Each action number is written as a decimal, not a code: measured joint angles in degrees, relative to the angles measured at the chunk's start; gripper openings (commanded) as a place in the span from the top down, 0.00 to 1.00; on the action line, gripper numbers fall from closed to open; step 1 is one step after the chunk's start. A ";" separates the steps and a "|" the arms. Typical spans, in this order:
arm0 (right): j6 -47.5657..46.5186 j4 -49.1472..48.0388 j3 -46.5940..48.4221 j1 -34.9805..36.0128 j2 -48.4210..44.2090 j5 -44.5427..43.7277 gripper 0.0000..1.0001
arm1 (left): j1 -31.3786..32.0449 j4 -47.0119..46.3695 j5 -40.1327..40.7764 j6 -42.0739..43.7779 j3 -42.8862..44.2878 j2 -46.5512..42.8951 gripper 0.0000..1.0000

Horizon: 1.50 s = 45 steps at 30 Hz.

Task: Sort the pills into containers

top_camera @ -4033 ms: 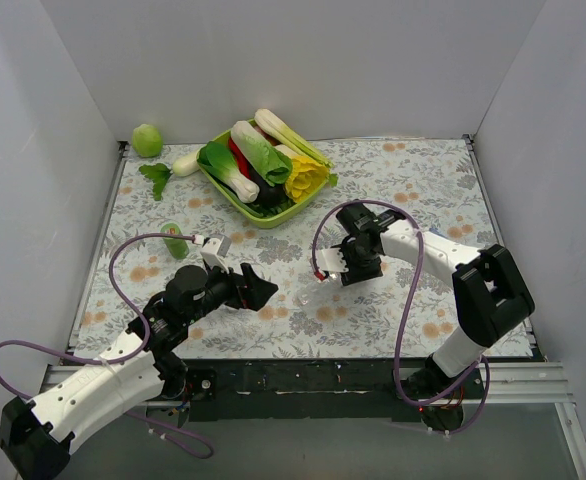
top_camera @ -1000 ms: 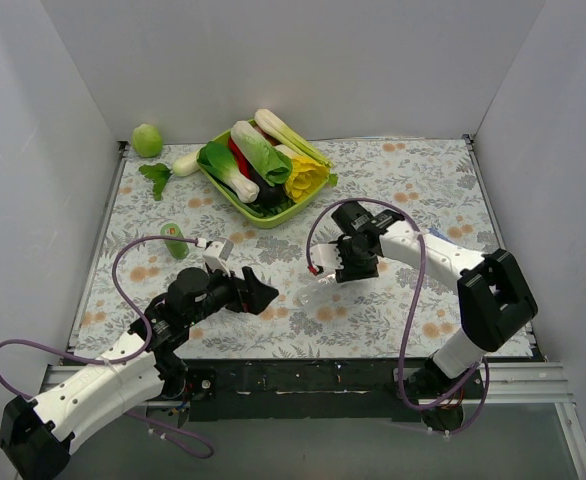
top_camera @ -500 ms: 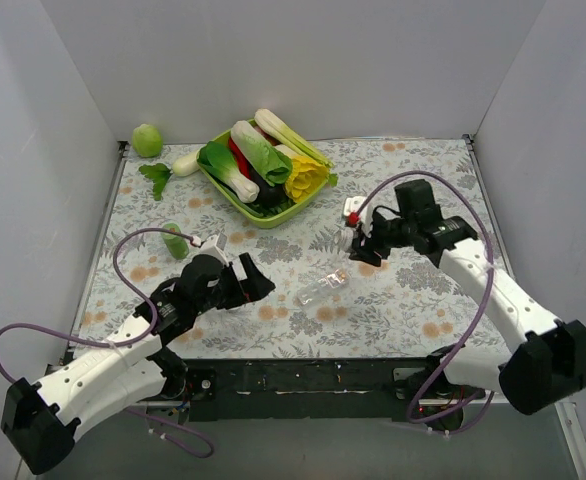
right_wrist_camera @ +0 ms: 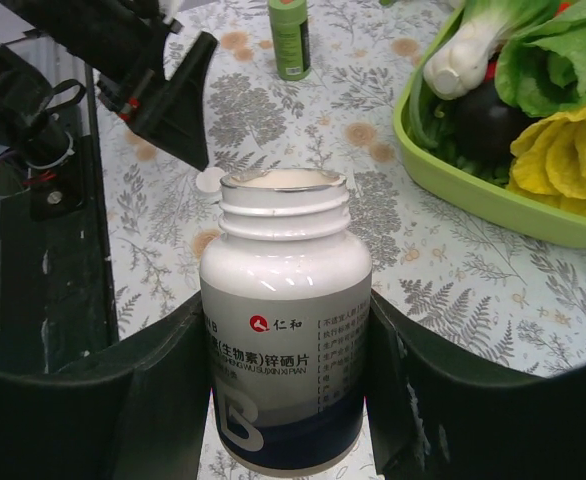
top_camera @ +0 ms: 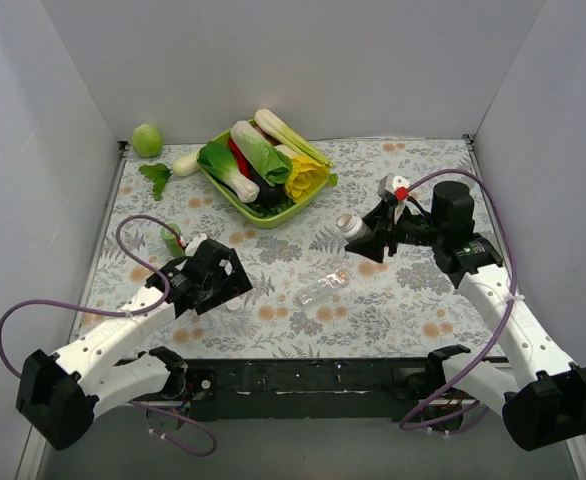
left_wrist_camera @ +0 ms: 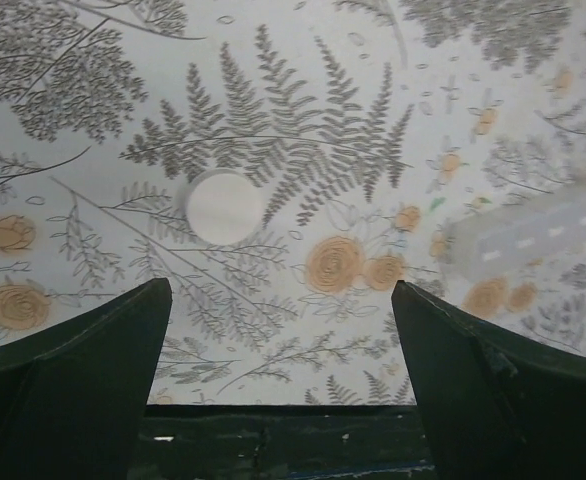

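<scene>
My right gripper [top_camera: 366, 237] is shut on an uncapped white pill bottle [top_camera: 350, 225] with a blue-and-grey label, held tilted above the mat; in the right wrist view the bottle [right_wrist_camera: 285, 330] fills the gap between both fingers. The clear pill-organiser strip [top_camera: 323, 287] lies on the flowered mat between the arms, and also shows in the left wrist view [left_wrist_camera: 533, 238]. My left gripper [top_camera: 233, 283] is open and empty, low over the mat [left_wrist_camera: 281, 300]. A white round cap [left_wrist_camera: 223, 207] lies on the mat ahead of it. No loose pills show.
A green tray [top_camera: 235, 200] of toy vegetables stands at the back centre, also in the right wrist view [right_wrist_camera: 453, 180]. A small green bottle [top_camera: 173, 240] stands left of my left gripper. A green ball [top_camera: 147, 139] and a radish [top_camera: 178, 164] lie at the back left.
My right gripper has lifted the white bottle from beside the organiser strip and swung up. My left gripper has drawn back to the left and now points down at the mat.
</scene>
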State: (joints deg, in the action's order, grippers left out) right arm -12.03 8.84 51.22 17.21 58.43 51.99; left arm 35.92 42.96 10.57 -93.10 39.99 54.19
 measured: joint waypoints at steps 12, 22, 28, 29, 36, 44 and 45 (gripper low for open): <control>-0.70 3.17 -4.15 -0.59 -7.96 5.73 0.92 | -0.35 1.81 2.69 0.74 0.28 13.99 0.27; -0.55 2.51 -9.11 -2.19 -11.45 6.54 0.92 | -0.35 -0.90 2.34 4.13 1.55 25.20 0.41; -0.31 1.57 -9.11 -2.64 -11.47 6.84 0.92 | -0.35 -1.46 2.60 5.14 3.06 27.06 0.42; -0.26 1.57 -9.11 -2.75 -11.47 6.91 0.92 | -0.35 -1.68 2.60 5.31 3.15 27.21 0.46; -0.85 1.62 -9.18 -3.28 -11.47 6.86 0.92 | -0.46 -2.60 2.60 7.02 3.26 27.52 0.89; -10.69 5.81 -10.08 -3.28 -9.70 8.44 0.93 | 0.92 -4.70 -9.53 11.91 6.73 21.68 0.95; -12.52 6.45 -10.38 -3.28 -9.18 8.41 0.93 | 1.77 -6.40 -13.38 12.17 8.39 19.93 0.95</control>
State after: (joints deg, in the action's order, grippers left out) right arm -24.56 15.29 40.84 13.93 49.25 60.40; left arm 37.69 36.56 -2.81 -80.93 48.38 74.13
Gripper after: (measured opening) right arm 0.602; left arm 0.390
